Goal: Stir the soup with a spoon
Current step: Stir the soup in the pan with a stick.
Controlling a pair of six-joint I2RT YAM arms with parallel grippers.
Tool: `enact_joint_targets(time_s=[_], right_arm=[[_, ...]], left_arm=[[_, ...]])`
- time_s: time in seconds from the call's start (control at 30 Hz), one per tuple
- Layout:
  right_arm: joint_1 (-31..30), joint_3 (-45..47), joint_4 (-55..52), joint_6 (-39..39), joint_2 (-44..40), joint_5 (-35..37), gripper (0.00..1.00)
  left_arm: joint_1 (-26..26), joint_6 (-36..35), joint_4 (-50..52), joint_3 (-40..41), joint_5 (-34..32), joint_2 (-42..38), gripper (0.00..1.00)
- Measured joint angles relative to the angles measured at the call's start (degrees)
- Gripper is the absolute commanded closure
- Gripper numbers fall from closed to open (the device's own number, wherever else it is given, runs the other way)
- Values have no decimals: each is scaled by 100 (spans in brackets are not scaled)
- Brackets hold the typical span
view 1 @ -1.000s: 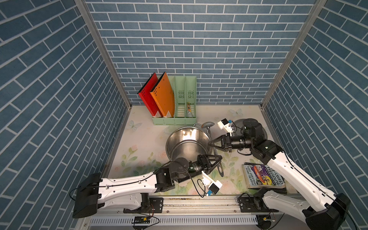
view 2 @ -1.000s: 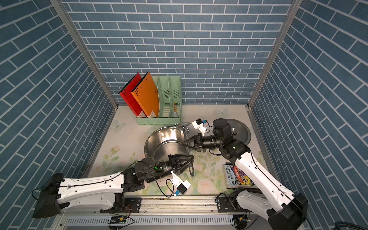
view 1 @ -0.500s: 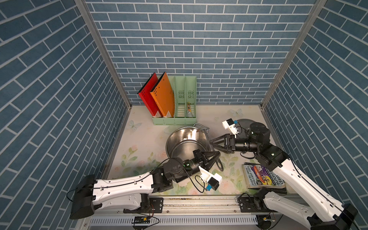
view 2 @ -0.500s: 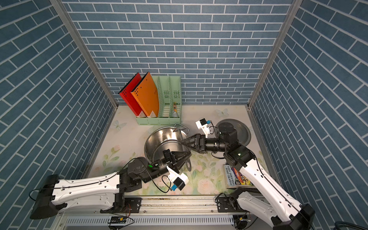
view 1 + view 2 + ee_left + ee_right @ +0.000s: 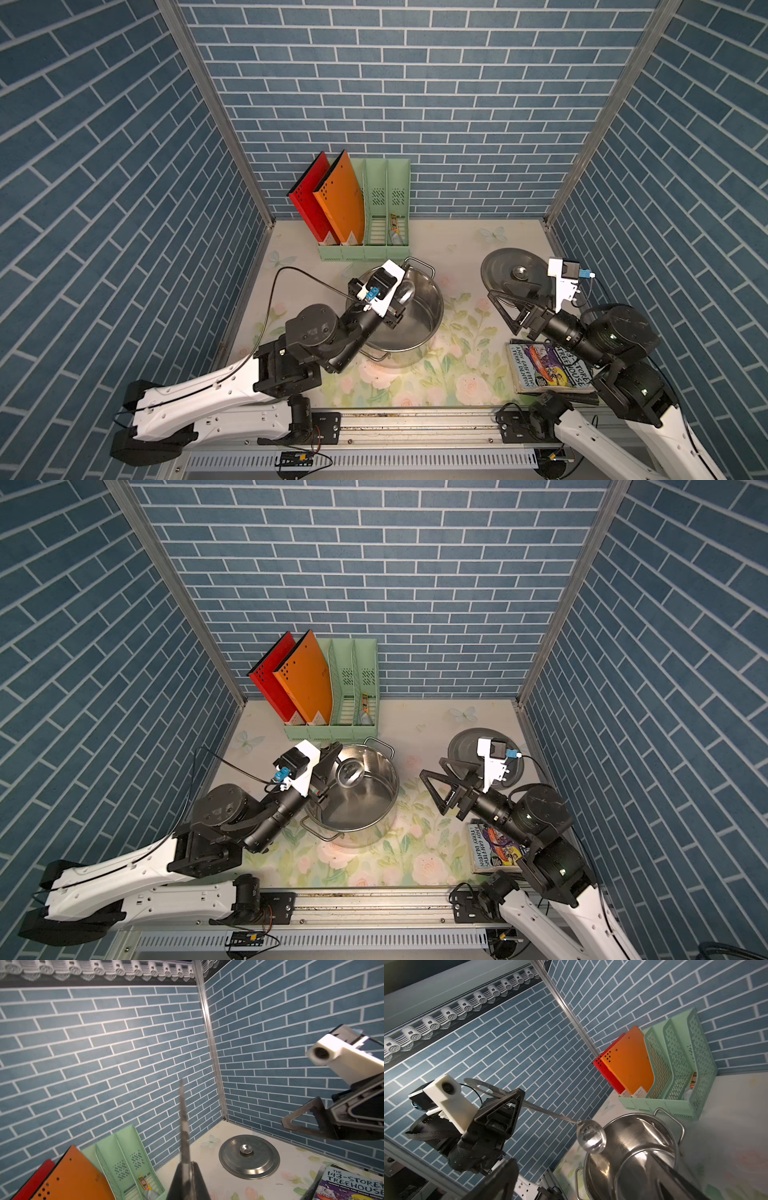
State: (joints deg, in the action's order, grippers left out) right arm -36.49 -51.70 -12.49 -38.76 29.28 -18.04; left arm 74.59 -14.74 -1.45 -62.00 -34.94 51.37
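The spoon (image 5: 590, 1138) is a slim grey metal one with an oval hole at its handle end. My left gripper (image 5: 517, 1097) is shut on its handle, which stands up between the jaws in the left wrist view (image 5: 184, 1122). The spoon's bowl (image 5: 351, 771) hangs over the steel pot (image 5: 374, 800) near its far-left rim. No soup shows in the pot's shiny inside. My right gripper (image 5: 505, 313) stands wide open to the right of the pot, holding nothing, and is apart from the spoon.
The pot's lid (image 5: 515, 274) lies flat at the back right, just behind my right gripper. A book (image 5: 548, 370) lies at the front right under the right arm. A green file rack (image 5: 386, 232) with red and orange folders (image 5: 336, 199) stands against the back wall.
My right gripper opened, let go of the spoon and pulled back to the right. My left gripper shut on the handle and carried the spoon from the pot's right side up over the pot.
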Motion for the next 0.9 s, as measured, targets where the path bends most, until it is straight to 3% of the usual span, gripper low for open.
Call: enact_joint_targets(time_s=[0.23,0.47,0.73,0.9], right_arm=[[0,35,-127,745,61,699,0],[0,509,50,925,-15,761,1],[0,656,76,927,-343,780,1],[0,664,92,927,-398,780,1]], left_arm=[[-422,1220,686,560,-616,101,100],[-1366,1449,153,1552,-584,361,100],[-1665,1449,-280,1958,-442,684,100],[-2146,1335,-632,2033,-422,968,100]])
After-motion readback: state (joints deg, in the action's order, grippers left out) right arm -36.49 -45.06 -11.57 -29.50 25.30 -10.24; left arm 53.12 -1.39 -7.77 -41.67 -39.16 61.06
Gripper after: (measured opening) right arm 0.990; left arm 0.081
